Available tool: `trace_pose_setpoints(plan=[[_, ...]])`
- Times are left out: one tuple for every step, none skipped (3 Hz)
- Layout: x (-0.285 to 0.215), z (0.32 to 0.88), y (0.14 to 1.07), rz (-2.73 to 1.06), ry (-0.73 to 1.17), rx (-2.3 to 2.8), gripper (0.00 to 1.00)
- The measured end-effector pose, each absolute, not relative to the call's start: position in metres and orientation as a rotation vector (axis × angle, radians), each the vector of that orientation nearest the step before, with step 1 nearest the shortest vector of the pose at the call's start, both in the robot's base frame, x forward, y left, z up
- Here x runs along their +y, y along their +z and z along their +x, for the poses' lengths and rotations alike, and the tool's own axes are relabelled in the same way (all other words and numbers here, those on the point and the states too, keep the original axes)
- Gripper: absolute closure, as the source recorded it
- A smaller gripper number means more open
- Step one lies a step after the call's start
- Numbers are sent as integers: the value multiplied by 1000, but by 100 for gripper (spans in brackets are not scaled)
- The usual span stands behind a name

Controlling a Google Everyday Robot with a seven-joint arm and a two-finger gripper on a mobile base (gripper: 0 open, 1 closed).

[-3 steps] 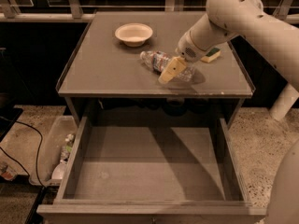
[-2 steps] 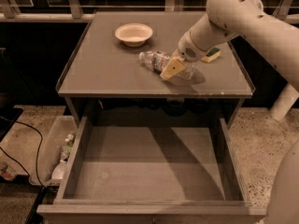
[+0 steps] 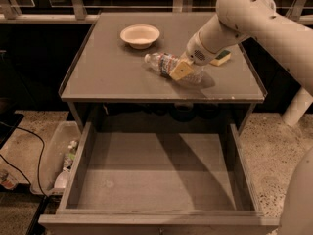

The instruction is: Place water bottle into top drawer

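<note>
The water bottle (image 3: 164,62) is clear with a red-and-blue label band and lies on its side on the grey cabinet top (image 3: 107,72), cap pointing left. My gripper (image 3: 183,67) reaches in from the right and is shut on the bottle's middle, with a yellowish finger pad (image 3: 180,71) on its near side. The bottle's far end sticks out to the right of the gripper. The top drawer (image 3: 156,170) is pulled open below the cabinet top; its flat grey bottom is bare.
A white bowl (image 3: 140,35) sits at the back of the cabinet top. A yellow-green sponge (image 3: 221,58) lies behind my arm at the right. A translucent tub (image 3: 53,156) holding a whitish bottle (image 3: 67,161) stands on the floor to the left, near a cable (image 3: 29,155).
The gripper has closed on the bottle. The drawer, bowl and sponge have not moved.
</note>
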State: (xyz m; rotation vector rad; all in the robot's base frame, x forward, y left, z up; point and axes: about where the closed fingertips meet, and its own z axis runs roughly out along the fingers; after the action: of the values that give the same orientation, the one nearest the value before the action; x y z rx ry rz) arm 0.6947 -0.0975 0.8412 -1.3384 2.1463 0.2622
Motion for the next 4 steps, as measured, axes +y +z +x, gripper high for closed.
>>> trace_pose_setpoints(plan=[[-101,686,837,-1347,270,2140,100],[-105,657,841,-1366,284,2091,100],[-114,620,843,-1379,293,2053,100],[-128,586,846,-1374,299,2023,100]])
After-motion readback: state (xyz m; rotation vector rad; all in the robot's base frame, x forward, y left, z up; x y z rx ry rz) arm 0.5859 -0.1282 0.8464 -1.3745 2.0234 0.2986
